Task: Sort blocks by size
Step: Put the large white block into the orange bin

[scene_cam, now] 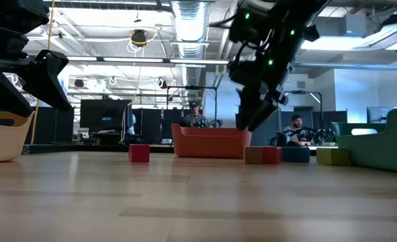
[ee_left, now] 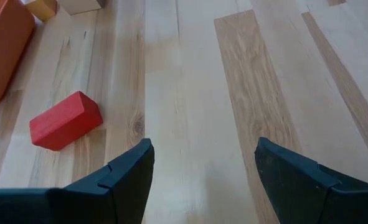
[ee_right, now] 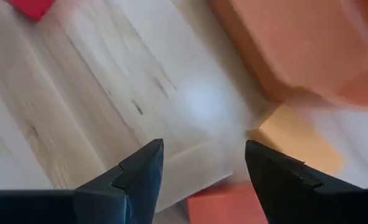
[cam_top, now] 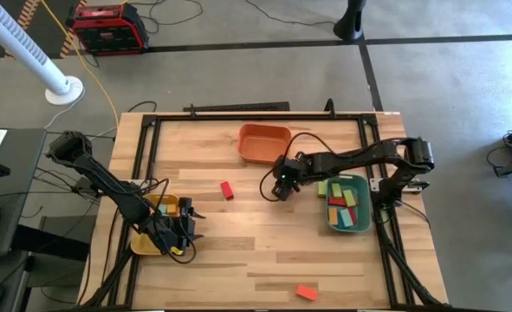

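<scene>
My right gripper (cam_top: 279,187) is open and hangs above the table between the orange tray (cam_top: 264,143) and the green tray (cam_top: 348,204). In its wrist view (ee_right: 202,163) a tan block (ee_right: 193,163), an orange block (ee_right: 296,144) and a red-orange block (ee_right: 227,204) lie on the table below the fingers. In the low view the gripper (scene_cam: 252,121) is clear of these blocks (scene_cam: 262,155). A red block (cam_top: 227,190) lies mid-table. My left gripper (cam_top: 191,227) is open and empty beside the yellow tray (cam_top: 156,227).
The green tray holds several red, yellow and green blocks. An orange-red block (cam_top: 305,292) lies near the table's front edge. A blue block (scene_cam: 295,154) and a yellow-green block (scene_cam: 332,156) lie by the green tray. The left wrist view shows the red block (ee_left: 65,120) on bare wood.
</scene>
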`<control>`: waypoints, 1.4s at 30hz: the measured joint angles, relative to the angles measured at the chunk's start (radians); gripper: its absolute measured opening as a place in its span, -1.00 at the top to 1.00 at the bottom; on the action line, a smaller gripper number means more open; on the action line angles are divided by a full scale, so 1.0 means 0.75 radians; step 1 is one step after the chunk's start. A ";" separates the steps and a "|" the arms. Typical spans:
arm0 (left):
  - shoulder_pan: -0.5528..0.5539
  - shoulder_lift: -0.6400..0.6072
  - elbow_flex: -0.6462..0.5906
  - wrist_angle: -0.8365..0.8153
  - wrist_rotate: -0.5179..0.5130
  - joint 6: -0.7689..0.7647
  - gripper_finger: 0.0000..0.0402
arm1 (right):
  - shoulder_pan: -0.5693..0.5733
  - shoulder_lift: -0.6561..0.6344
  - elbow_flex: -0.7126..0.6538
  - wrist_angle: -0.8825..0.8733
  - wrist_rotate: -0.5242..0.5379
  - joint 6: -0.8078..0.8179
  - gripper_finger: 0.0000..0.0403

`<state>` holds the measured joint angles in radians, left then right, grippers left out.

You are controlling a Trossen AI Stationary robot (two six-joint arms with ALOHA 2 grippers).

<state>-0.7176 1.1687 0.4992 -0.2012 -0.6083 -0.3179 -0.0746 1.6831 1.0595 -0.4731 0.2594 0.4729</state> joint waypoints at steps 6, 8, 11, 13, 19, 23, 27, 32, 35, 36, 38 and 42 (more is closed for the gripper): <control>0.000 0.000 0.000 -0.003 0.000 0.000 -0.33 | 0.000 0.142 0.005 0.019 -0.006 0.069 -0.27; 0.000 0.000 0.000 -0.004 0.000 0.000 -0.33 | 0.016 0.170 -0.002 0.016 -0.007 0.081 -0.27; 0.000 0.000 0.000 -0.005 0.000 0.000 -0.33 | 0.052 0.179 -0.003 0.076 -0.042 0.091 -0.27; 0.000 0.000 0.000 -0.004 0.000 0.000 -0.33 | 0.087 0.174 0.000 0.099 -0.088 0.074 -0.27; 0.000 0.000 0.000 -0.004 0.000 0.000 -0.33 | 0.214 0.169 0.020 0.039 -0.129 0.056 -0.27; 0.000 0.000 0.000 -0.004 0.000 0.000 -0.33 | 0.276 0.141 0.080 -0.120 -0.047 0.056 -0.27; 0.000 0.000 0.000 -0.003 0.000 0.020 -0.33 | 0.316 0.095 0.144 -0.251 0.077 0.056 -0.27; 0.000 0.000 0.000 0.032 0.000 0.021 -0.33 | 0.313 0.036 0.153 -0.439 0.108 0.108 -0.27; 0.000 0.000 0.000 0.049 0.000 0.004 -0.33 | 0.306 0.041 0.150 -0.555 0.104 0.147 -0.27; 0.000 0.000 0.000 0.051 0.000 0.003 -0.33 | 0.305 0.046 0.146 -0.550 0.095 0.147 -0.27; 0.000 0.000 0.000 0.047 0.000 0.003 -0.33 | 0.305 0.048 0.111 -0.475 0.042 0.147 -0.27; 0.000 0.000 0.000 0.047 0.000 -0.011 -0.33 | 0.307 0.050 0.043 -0.350 -0.022 0.141 -0.27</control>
<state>-0.7177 1.1687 0.4992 -0.1658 -0.6083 -0.3264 0.1560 1.7206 1.0916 -0.7358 0.2429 0.5787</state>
